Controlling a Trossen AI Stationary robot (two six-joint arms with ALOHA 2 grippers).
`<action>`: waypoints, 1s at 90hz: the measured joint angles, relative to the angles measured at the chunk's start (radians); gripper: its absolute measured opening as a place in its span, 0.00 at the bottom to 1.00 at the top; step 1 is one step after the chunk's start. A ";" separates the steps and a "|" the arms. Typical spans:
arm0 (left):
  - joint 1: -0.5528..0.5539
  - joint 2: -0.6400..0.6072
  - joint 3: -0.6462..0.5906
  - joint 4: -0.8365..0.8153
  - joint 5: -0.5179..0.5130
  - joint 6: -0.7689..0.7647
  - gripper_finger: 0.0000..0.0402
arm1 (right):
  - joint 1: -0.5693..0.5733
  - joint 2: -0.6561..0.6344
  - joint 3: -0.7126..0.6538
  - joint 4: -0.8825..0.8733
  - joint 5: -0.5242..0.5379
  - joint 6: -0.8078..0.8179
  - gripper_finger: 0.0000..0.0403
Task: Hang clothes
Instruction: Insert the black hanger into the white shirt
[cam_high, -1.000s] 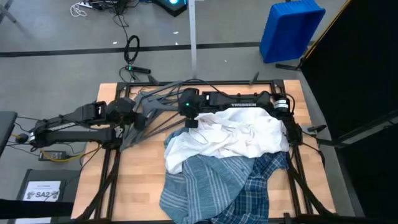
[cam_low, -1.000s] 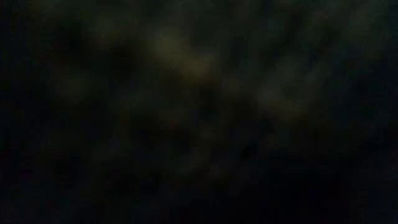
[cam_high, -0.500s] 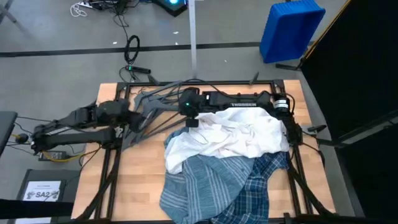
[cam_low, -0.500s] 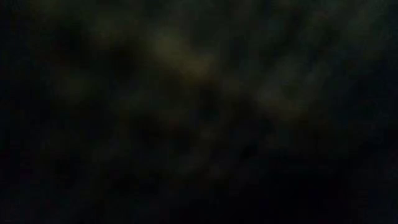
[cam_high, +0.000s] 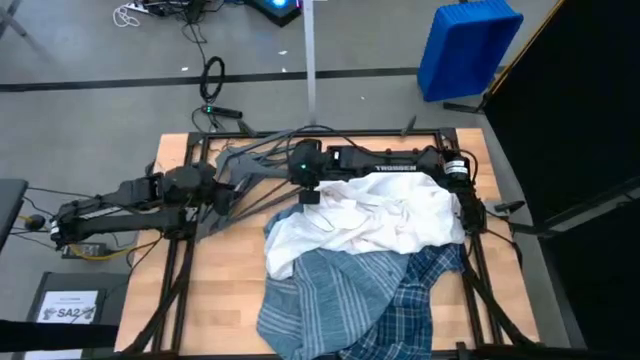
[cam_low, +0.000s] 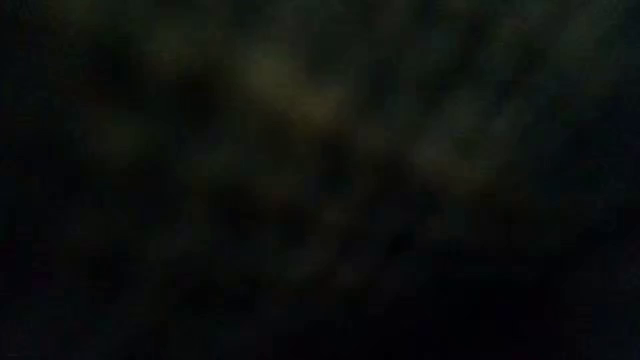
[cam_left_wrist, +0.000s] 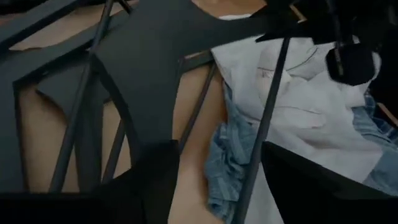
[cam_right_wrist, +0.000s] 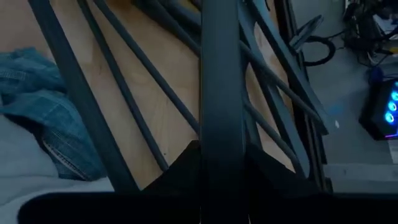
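1. At the far left of the table (cam_high: 215, 290): left arm stretched in from the table's left edge. Left gripper (cam_left_wrist: 217, 155) low over the pile of dark grey hangers (cam_high: 245, 170). Fingers spread wide and holding nothing, with one thin hanger rod crossing the gap between them.
2. Just right of that, near the back middle of the table: right gripper (cam_right_wrist: 222, 155) at the end of an arm lying along the back edge. By the look of its wrist view, clamped on the flat bar of a single hanger (cam_right_wrist: 221, 74), though the contact itself is lost in shadow.
3. Middle to right of the table: white shirt (cam_high: 375, 220), crumpled in a heap, uppermost of the clothes and partly under the right arm.
4. In front of the white shirt, toward the near edge: striped blue-grey shirt (cam_high: 320, 300), rumpled, touching the white one and tucked partly beneath it.
5. Right of the striped one: plaid shirt (cam_high: 435, 290), bunched against both of the others and reaching the near edge.
6. All three shirts flat on the table, none on a hanger.
7. Off the table, on the floor at the far right: blue bin (cam_high: 465, 45).
8. Low view: dark throughout, nothing to make out.
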 joint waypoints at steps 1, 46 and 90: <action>0.000 0.000 0.000 0.001 0.000 0.000 0.52 | 0.001 0.000 0.000 0.000 0.000 0.000 0.12; 0.000 -0.001 0.111 -0.116 -0.029 0.003 0.52 | 0.003 -0.002 0.000 -0.011 -0.001 0.005 0.12; 0.000 -0.001 0.057 -0.168 -0.059 -0.039 0.52 | 0.005 -0.002 0.000 -0.010 0.000 0.000 0.12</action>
